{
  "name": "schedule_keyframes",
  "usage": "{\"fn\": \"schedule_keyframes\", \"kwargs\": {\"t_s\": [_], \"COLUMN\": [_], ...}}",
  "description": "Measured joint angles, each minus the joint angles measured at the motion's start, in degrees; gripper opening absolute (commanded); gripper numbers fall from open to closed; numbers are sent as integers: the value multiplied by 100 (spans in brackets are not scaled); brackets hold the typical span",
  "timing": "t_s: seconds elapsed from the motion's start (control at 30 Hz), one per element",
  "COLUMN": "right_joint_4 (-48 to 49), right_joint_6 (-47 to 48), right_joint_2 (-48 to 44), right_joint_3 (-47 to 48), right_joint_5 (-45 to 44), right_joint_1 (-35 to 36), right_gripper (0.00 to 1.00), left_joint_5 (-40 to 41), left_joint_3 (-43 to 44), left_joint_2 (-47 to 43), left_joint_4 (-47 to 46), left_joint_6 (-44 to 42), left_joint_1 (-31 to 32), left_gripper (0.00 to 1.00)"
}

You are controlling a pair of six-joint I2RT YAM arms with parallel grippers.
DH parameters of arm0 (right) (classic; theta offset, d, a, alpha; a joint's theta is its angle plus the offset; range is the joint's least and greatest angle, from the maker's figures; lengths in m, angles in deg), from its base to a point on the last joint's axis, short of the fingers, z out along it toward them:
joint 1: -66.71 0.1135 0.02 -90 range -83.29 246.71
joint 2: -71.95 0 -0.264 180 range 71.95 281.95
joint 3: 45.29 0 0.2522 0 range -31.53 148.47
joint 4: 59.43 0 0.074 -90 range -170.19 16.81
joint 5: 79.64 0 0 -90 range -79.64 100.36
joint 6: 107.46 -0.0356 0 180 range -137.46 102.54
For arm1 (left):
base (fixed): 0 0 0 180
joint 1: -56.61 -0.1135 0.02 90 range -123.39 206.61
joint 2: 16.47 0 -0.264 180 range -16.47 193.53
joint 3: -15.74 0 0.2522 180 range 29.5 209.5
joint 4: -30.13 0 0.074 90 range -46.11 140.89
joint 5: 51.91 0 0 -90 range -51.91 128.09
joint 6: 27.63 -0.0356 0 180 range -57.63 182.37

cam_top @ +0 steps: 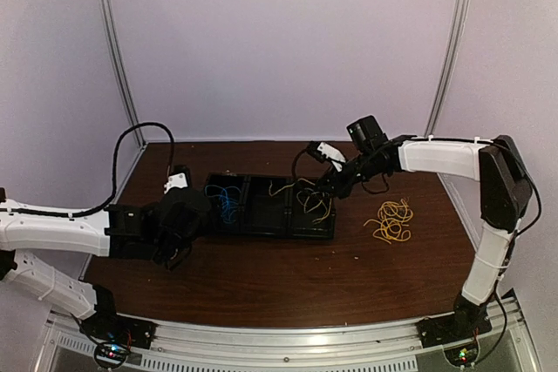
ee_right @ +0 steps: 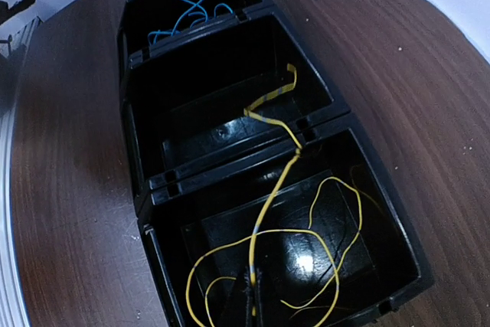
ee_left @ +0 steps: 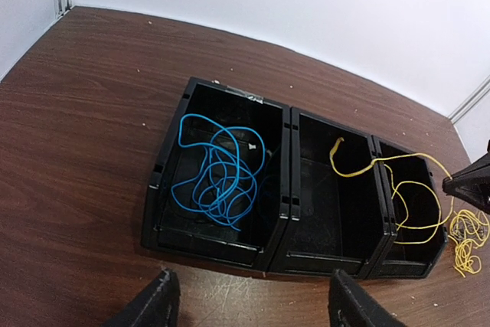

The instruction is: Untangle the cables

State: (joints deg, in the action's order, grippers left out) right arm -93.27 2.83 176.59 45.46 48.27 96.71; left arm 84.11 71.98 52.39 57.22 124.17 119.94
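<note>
Dark wooden worktop, pale walls.
Blue cable coiled in a bin; right jaws pinch yellow cable; left jaws wide.

left claw partly below frame edge

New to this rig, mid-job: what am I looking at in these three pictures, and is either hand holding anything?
Two robot arms, left and right, stand at the table's near edge. The wide picture looks down from behind them; the other two come from wrist cameras. Three black bins sit side by side: a blue cable lies in the left one, a yellow cable trails across the middle and right ones. A yellow bundle lies on the table to their right. The left hand is open and empty; the right hand appears shut on the yellow cable.
</note>
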Motion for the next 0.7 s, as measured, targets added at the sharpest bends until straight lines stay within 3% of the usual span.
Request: {"fn": "schedule_keyframes", "kwargs": {"t_s": [0.27, 0.7], "right_joint_4": [-492, -1095], "right_joint_6": [122, 140], "right_joint_2": [647, 1231], "right_joint_3": [433, 1108], "right_joint_5": [-839, -1803], "right_joint_1": [444, 675], "right_gripper": [0, 0], "left_joint_5": [-476, -1338], "left_joint_3": [122, -15], "left_joint_2": [597, 483], "left_joint_4": [-337, -1047], "left_joint_6": [-518, -704], "left_joint_1": [-72, -444], "left_gripper": [72, 72]}}
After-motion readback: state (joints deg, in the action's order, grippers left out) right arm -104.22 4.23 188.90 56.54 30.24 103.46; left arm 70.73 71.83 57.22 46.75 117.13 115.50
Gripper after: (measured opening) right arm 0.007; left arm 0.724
